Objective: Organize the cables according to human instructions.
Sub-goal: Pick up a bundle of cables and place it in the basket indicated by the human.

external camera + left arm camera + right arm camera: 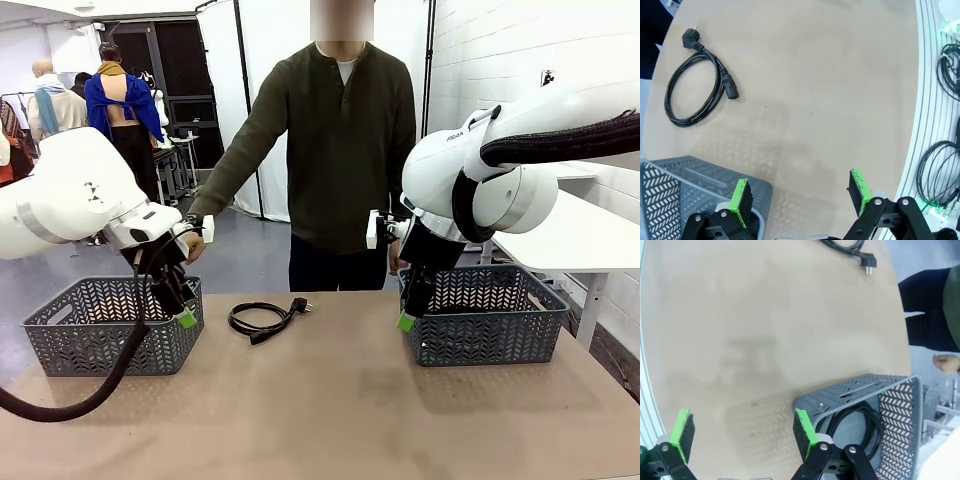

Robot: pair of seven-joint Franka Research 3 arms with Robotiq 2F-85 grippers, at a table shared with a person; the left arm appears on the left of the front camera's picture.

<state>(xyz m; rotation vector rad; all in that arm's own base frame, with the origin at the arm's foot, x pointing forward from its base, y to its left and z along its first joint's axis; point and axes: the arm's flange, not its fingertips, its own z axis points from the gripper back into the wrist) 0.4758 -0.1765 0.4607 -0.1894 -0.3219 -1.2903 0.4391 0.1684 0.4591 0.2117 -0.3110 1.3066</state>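
One coiled black cable (pixel 262 320) lies on the table's far middle, its plug pointing right; it lies at the upper left of the left wrist view (pixel 692 85), and its plug end reaches the top edge of the right wrist view (pixel 855 249). Another black cable (pixel 860 422) lies coiled inside the right basket (pixel 900 405). My left gripper (pixel 181 312) (pixel 800 192) hangs open by the left basket's near right corner, holding nothing. Just left of the right basket's (pixel 485 315) corner, my right gripper (pixel 408 318) (pixel 742 432) is open and empty too.
A grey left basket (pixel 110 325) (pixel 670 185) stands at the table's left. A person stands at the far side, one hand (pixel 190 243) held out toward the left basket. Thin black wires (pixel 940 175) hang beyond the table's near edge.
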